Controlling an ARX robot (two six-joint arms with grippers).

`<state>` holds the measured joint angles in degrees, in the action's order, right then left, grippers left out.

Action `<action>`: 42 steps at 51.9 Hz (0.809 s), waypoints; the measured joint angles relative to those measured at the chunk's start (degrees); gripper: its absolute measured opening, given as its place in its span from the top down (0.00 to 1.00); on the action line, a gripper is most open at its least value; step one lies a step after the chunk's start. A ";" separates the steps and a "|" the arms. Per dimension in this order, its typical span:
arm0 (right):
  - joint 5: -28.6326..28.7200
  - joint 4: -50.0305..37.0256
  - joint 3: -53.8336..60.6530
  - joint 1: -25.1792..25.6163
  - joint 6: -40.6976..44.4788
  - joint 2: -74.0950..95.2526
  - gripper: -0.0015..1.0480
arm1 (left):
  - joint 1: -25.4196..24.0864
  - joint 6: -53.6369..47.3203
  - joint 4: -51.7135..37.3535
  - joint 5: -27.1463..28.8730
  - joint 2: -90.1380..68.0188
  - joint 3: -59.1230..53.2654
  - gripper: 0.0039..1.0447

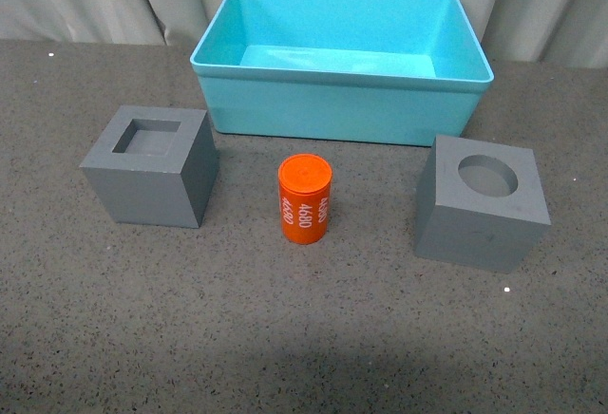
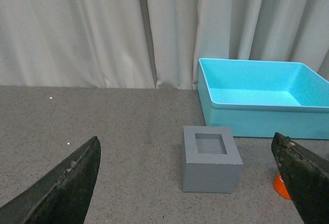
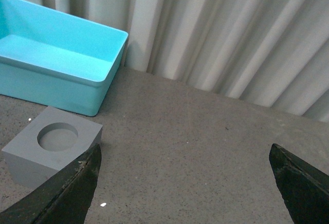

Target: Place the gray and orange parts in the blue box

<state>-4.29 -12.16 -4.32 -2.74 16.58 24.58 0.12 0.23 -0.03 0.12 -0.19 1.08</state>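
Four items stand on the dark speckled table (image 1: 285,338). The turquoise-blue bin (image 1: 342,101) fills the upper centre of the front view. The gray cube with square recess (image 1: 152,181) is centre left, the gray cube with round recess (image 1: 475,224) centre right, and the orange "4680" cylinder (image 1: 304,200) stands upright between them. My left gripper (image 2: 185,139) and right gripper (image 3: 185,148) are spread wide and grip nothing.

Turquoise-blue box (image 1: 342,110), matte gray square-hole cube (image 1: 152,167), same gray round-hole cube (image 1: 483,205), bright orange cylinder (image 1: 304,200) (white "4680" print on its side), dark gray table (image 1: 285,338) with fine pale speckles, off-white curtain (image 2: 77,29) with grayish fold shadows.
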 joint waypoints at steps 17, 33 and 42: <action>-1.53 -10.86 -15.19 -5.20 -12.57 47.45 0.09 | 0.00 0.00 0.00 0.02 0.00 0.00 0.06; -1.79 -6.21 -24.68 -7.93 -21.33 64.00 0.09 | 0.00 0.00 0.00 0.00 0.00 0.00 0.06; -2.01 -4.52 -30.25 -8.96 -25.20 71.89 0.09 | 0.00 0.00 0.00 0.00 0.00 0.00 0.06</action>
<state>-6.31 -16.69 -34.57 -11.70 -8.62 96.47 0.12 0.23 -0.03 0.12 -0.19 1.08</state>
